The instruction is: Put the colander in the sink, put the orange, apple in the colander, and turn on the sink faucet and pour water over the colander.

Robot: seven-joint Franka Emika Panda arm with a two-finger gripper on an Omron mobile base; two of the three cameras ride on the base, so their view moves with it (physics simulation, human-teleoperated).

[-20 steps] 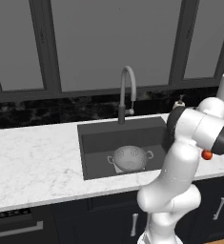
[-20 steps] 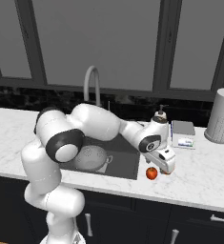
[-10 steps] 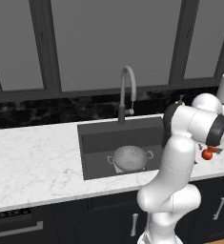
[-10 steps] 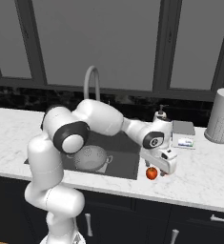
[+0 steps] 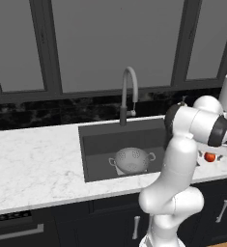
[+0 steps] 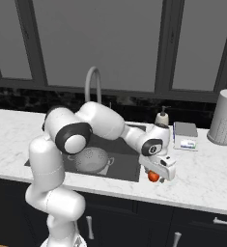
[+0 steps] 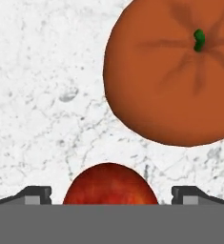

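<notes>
The colander (image 5: 132, 160) sits on the floor of the sink (image 5: 96, 144), toward its front right, with its loop handles out to either side; in the right base view it (image 6: 89, 160) lies partly behind the robot's arm. The sink faucet (image 5: 128, 95) rises behind the basin, its arched spout curving forward over the back of the sink. To the right of the sink, on the white marble counter (image 6: 202, 169), the gripper (image 6: 156, 176) is lowered close to the surface with its jaws spread wide and holding nothing. In the hand view the red apple (image 7: 109, 185) lies between the two dark fingertips (image 7: 35, 194), with clear gaps on both sides, and the orange (image 7: 173, 71), green stem nub facing up, rests on the marble just beyond it, apart from the apple. A soap bottle (image 6: 162, 117), a small flat box (image 6: 185, 129) and a perforated grey canister (image 6: 225, 117) stand farther back on the counter.
</notes>
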